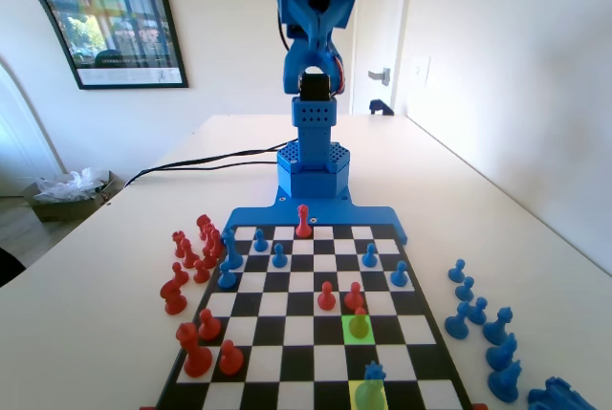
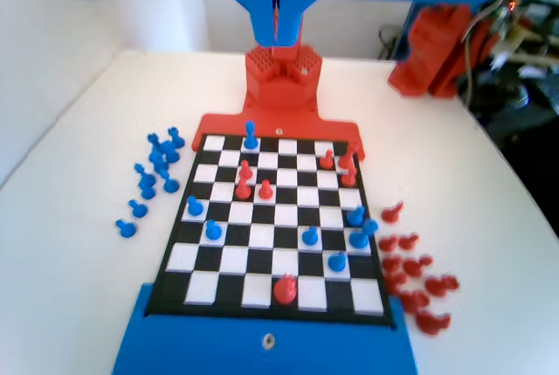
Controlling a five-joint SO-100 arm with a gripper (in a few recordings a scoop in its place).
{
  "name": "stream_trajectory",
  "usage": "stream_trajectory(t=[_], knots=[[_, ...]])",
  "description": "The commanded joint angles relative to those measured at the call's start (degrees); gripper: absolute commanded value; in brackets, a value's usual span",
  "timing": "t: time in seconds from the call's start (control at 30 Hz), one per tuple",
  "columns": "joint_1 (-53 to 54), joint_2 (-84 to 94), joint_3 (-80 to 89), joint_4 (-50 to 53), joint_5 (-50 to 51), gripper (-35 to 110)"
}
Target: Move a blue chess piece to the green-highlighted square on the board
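The blue chess piece (image 1: 373,373) (image 2: 251,135) with the jagged crown stands on a pale yellow-green square (image 1: 368,398) in the board's nearest row in the fixed view. Two rows beyond it, the green-highlighted square (image 1: 361,334) glows bright green with a red pawn (image 1: 360,317) (image 2: 245,170) standing on it. The board (image 1: 239,214) (image 2: 262,353) is black and white with a black rim. My gripper (image 2: 278,21) hangs high above the board's near end in the wrist view, jaws pressed together and holding nothing. The blue arm (image 1: 314,56) is folded up over its base.
Red pawns (image 1: 327,295) and blue pawns (image 1: 278,256) are spread across the board, and a red piece (image 1: 303,222) stands in the far row. Captured blue pieces (image 1: 478,319) lie right of the board in the fixed view, red ones (image 1: 191,267) left. A black cable (image 1: 191,163) crosses the table.
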Motion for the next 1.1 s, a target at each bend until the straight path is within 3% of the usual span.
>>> stream_trajectory(t=[0.0,0.43,1.07], knots=[[-0.79,-5.71,-6.77,2.11,0.35,1],[-2.02,-33.66,-23.2,3.25,4.04,1],[-5.62,-63.02,-33.66,-5.71,6.77,3]])
